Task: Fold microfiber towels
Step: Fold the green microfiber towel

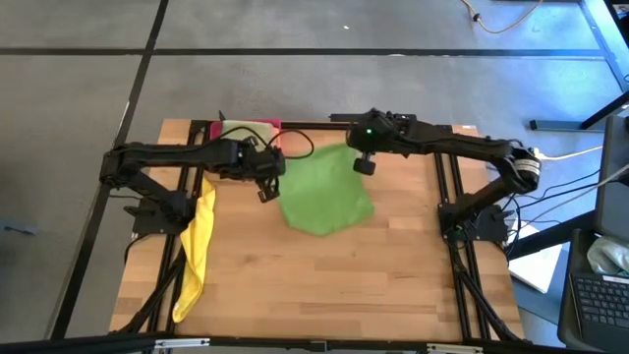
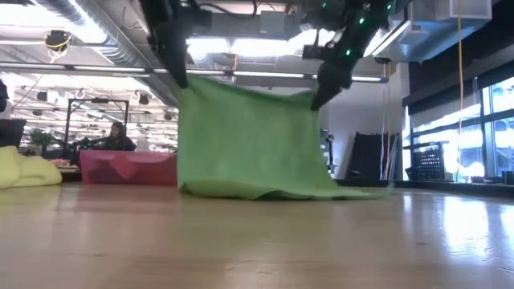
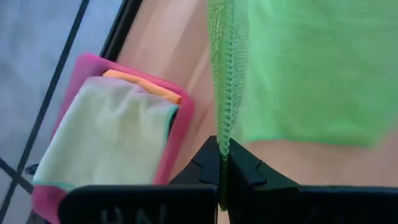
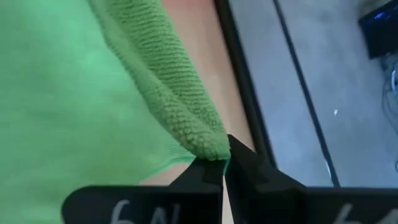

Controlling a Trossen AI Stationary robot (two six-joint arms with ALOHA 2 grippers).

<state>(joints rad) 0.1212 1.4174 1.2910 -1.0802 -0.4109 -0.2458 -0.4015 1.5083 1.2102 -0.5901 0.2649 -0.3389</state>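
Observation:
A bright green towel (image 1: 324, 192) hangs between my two grippers above the table's far middle; its lower edge (image 2: 273, 191) rests on the wood. My left gripper (image 1: 267, 193) is shut on its left upper corner, my right gripper (image 1: 365, 165) on its right upper corner. A yellow towel (image 1: 197, 246) lies along the table's left edge. A pink-red tray (image 3: 177, 134) at the far left holds a folded pale olive-green towel (image 3: 106, 134) on other folded cloths. My left gripper pinches the green towel's stitched edge (image 3: 222, 134) at an upper corner between its two fingers, pointing down. The towel hangs below, its lower part on the table. My right gripper pinches the opposite upper corner (image 4: 208, 146) between its fingertips, pointing down. The cloth's top edge sags slightly between the grippers.
The tray (image 1: 246, 128) stands at the far edge, behind my left gripper. The near half of the table (image 1: 324, 285) is bare wood. A person (image 2: 119, 136) sits in the room behind the table.

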